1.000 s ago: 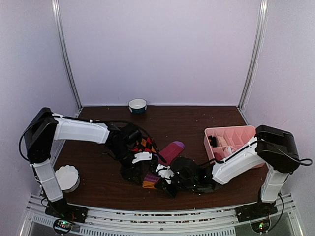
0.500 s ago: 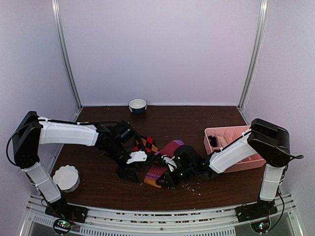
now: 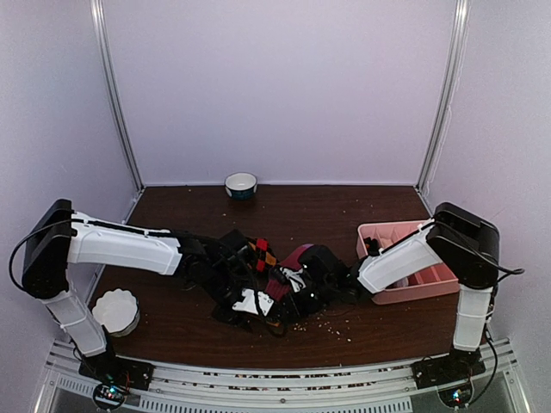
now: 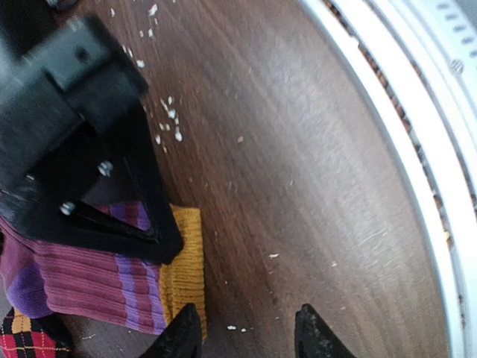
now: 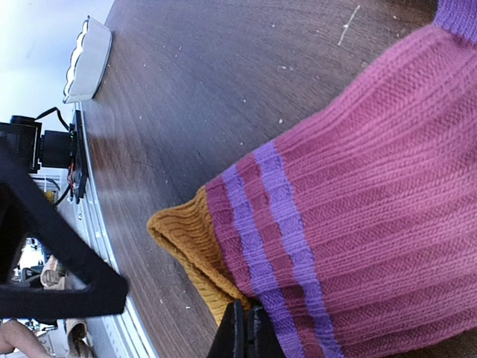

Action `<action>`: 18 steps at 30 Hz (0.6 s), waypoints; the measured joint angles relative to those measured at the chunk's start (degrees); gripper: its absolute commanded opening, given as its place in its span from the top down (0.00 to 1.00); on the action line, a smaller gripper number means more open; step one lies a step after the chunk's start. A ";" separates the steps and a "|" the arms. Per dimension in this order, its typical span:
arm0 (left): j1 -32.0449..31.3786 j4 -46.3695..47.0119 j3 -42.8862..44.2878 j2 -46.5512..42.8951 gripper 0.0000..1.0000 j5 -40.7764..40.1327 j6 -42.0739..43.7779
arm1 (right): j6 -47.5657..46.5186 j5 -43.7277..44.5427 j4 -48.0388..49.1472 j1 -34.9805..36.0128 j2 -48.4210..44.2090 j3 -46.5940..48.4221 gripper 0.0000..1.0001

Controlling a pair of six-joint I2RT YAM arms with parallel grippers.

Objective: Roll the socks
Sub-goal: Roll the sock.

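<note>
- My right gripper (image 5: 244, 332) is clenched, and its tips look to be pinching the purple-magenta striped sock (image 5: 358, 186) at the edge where the stripes meet the orange cuff (image 5: 186, 239).
- My left gripper (image 4: 246, 335) is released. Its jaws stand apart over bare bench (image 4: 313, 164), with one fingertip just beside the cuff's free corner and nothing between them.
- That sock lies flat about midway between the bench's left and right edges, a little toward the near edge. The argyle sock (image 3: 261, 252) lies against its far-left side, partly under my arms, so I cannot tell how much they overlap.
- Handling, as I judge it: ribbed knit, light, limp and stretchy. It will sag and fold rather than hold a shape, and it may drag on the wood rather than slide cleanly.
- It is not fragile, so a firm pinch is safe. A shallow one would likely slip off as the knit stretches.
- Best hold, I think, is the cuff: it looks like the firmest band and the natural start of a roll. I would take its two corners, one per gripper, so the edge stays straight.
</note>
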 measured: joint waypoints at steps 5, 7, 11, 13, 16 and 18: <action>0.02 0.48 0.13 3.58 0.63 -3.34 1.38 | 1.01 -1.36 0.39 -0.46 0.46 0.04 1.00; 0.02 0.24 0.57 5.01 0.63 -4.39 1.75 | 1.33 -1.73 0.52 -0.57 0.57 0.04 1.00; 0.02 0.31 1.86 6.84 0.62 -6.23 1.88 | 1.60 -2.34 0.66 -0.74 0.76 0.11 1.00; 0.02 0.33 2.14 6.88 0.62 -6.60 1.84 | 1.60 -2.62 0.63 -0.74 0.83 0.15 1.00; 0.02 0.28 2.71 6.88 0.61 -6.75 1.75 | 1.60 -3.02 0.66 -0.81 0.96 0.22 1.00; 0.02 0.22 2.80 6.88 0.61 -6.62 1.60 | 1.60 -3.17 0.63 -0.87 1.01 0.26 1.00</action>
